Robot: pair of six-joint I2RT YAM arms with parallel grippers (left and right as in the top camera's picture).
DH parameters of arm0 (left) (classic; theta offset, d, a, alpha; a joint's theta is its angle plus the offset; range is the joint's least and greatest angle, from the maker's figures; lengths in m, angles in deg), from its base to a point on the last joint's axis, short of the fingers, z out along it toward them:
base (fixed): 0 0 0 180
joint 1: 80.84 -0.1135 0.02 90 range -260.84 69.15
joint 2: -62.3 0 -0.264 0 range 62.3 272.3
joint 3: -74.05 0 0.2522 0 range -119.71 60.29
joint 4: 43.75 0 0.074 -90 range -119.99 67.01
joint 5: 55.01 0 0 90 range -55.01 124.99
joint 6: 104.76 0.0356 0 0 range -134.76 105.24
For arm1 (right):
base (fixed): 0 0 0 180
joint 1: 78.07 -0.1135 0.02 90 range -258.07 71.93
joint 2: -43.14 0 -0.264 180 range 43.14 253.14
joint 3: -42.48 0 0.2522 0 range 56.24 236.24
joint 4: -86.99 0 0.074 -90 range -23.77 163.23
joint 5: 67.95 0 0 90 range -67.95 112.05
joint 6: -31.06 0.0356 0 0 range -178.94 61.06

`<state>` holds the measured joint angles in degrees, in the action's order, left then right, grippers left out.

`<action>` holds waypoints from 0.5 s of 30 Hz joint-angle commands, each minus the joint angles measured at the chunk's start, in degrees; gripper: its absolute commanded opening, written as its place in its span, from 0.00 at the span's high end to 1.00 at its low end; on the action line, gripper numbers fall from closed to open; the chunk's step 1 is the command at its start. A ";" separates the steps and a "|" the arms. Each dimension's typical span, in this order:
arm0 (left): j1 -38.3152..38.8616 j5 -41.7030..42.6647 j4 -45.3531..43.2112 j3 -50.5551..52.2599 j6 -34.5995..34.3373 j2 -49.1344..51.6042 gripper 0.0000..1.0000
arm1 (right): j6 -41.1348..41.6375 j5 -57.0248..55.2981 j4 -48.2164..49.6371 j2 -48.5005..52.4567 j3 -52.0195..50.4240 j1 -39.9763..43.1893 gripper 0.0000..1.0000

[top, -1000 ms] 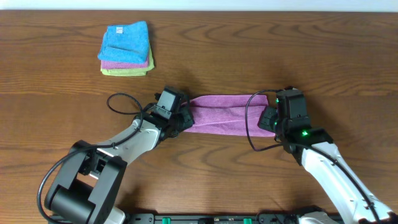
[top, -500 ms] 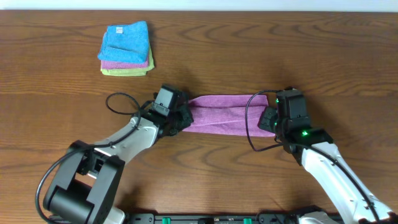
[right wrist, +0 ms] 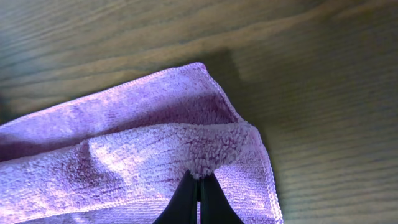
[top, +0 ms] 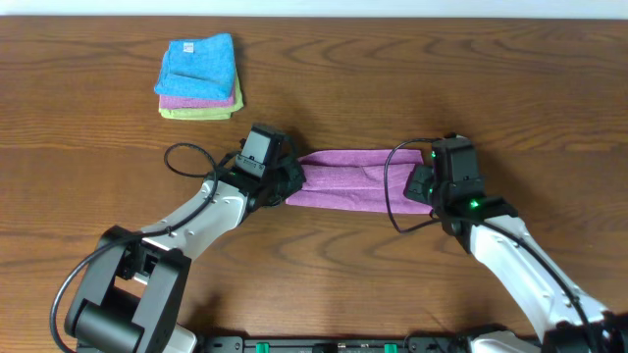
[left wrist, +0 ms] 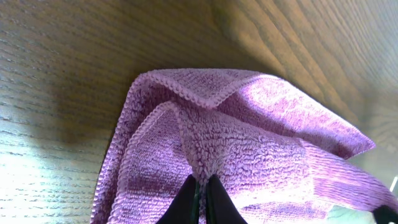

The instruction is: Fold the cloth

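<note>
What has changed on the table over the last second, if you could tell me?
The left arm drifted slightly toward the table's far side. The left gripper also moved a little upward, drawing its end of the cloth with it. It and the right gripper stay pinched shut on the cloth's two ends. The stack of folded cloths has not moved.

The left arm (top: 201, 218) is lying stretched from the near left edge up and to the right. The left gripper (top: 290, 182) is pointing right, its jaws pressed together and pinching a fold of cloth (top: 343, 178). The right arm (top: 505, 250) is angling up and to the left, and the right gripper (top: 422, 186) is pointing left, likewise clamping a fold.
</note>
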<state>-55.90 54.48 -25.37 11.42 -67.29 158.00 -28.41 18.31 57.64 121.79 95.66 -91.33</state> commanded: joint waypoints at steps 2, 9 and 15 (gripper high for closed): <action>-0.22 -2.08 -0.02 -0.94 -0.44 -0.85 0.94 | -1.05 -0.85 1.01 2.16 0.52 -0.33 0.99; -0.22 -4.15 -0.20 -0.94 -0.44 -0.85 0.91 | -1.05 -3.91 1.73 2.49 0.52 -0.33 0.92; -0.22 -5.03 -0.20 -0.94 -0.55 -0.83 0.60 | -1.01 -4.79 1.92 2.75 0.55 -0.33 0.01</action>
<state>-55.90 50.89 -25.57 11.42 -67.56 158.00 -29.00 14.79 59.38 124.11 95.66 -91.33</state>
